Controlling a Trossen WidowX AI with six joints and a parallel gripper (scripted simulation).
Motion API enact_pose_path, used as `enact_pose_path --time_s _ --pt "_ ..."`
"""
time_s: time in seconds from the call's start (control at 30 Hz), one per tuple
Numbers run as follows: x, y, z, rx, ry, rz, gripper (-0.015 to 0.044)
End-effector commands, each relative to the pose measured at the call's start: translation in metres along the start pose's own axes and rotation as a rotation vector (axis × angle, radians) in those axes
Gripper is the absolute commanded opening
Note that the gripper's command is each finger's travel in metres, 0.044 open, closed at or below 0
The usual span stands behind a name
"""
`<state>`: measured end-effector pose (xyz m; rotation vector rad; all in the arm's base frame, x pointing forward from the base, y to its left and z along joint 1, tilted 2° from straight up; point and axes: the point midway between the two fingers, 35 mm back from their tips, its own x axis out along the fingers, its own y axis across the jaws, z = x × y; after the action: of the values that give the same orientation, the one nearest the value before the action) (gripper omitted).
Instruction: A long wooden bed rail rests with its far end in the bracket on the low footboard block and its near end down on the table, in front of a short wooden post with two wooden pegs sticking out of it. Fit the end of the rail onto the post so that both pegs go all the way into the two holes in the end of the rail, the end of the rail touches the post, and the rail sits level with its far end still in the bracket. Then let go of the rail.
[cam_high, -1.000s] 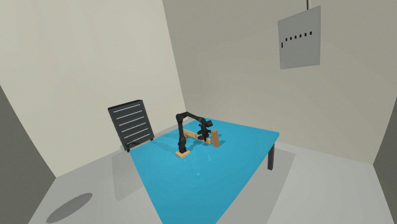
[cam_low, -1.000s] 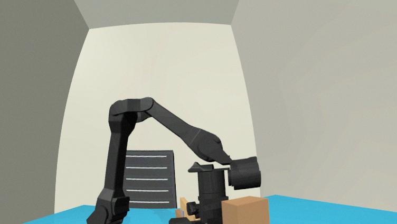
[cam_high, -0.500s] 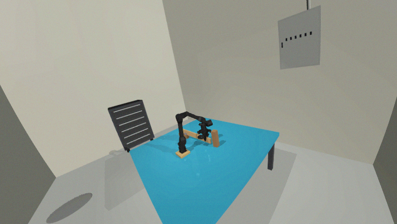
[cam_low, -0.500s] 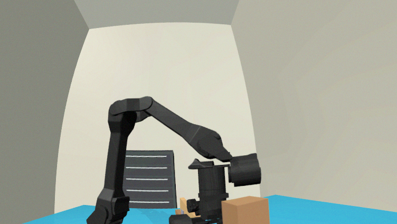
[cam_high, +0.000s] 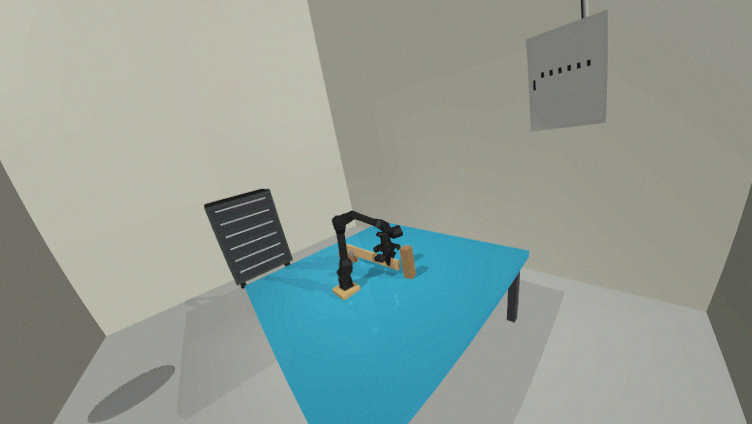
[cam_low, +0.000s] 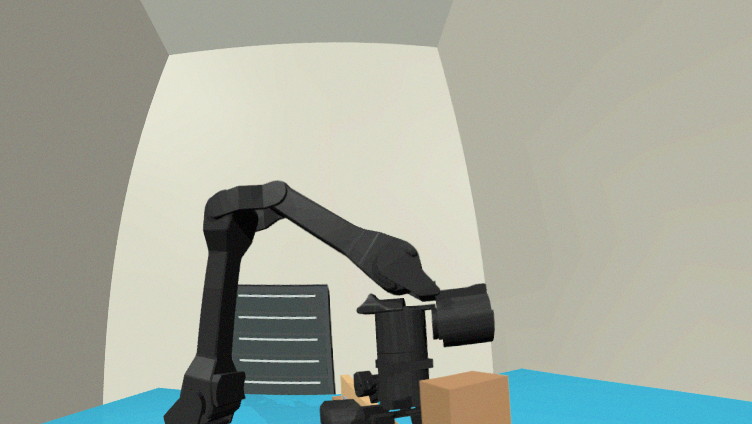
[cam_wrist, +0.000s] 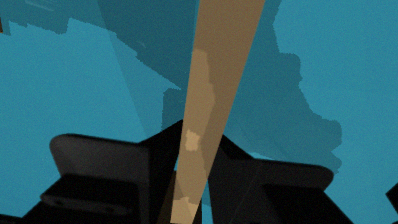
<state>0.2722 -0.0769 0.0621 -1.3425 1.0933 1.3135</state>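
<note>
Wooden rail (cam_high: 363, 254) (cam_low: 347, 386) (cam_wrist: 215, 75) clamped close to its post

Black and jointed, one arm (cam_high: 365, 217) (cam_low: 321, 218) bent over the blue desk (cam_high: 387, 326) (cam_low: 595, 402) (cam_wrist: 60, 80), its single tool (cam_high: 388, 260) (cam_wrist: 195, 126) pointing down. The tool was clamped on the rail, one finger on either side of the narrow wood, near the end by the post (cam_high: 407, 262) (cam_low: 466, 400). That choice of place made sense: a hold near the end gave the arm command of the part that had to meet the pegs, while the bracket could take the far end. The fingers straddled the rail's thin width, probably so that it could be raised without rolling over.

The rail sloped down toward the post in the top view, its near end low and just beside the post's foot. Whether the two touched, I could not tell. The post stood upright, presumably so that its pegs would face the rail once that was level.

The count was short: one rail, one post, one arm, one tool with two fingers. The task spoke of two pegs and two holes — none could be made out. One small block (cam_high: 352, 257) showed by the rail's far part, likely the footboard with its bracket.

The fit, it seemed, was still to be made: lift, line up, push home, let go.
</note>
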Motion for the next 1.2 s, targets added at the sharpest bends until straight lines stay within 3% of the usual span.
enact_pose_path --time_s 0.0,1.17 --pt "-0.005 -0.002 0.000 0.001 -0.002 -0.012 0.0000" --pt "-0.023 -0.002 0.000 0.001 -0.001 -0.012 0.0000"
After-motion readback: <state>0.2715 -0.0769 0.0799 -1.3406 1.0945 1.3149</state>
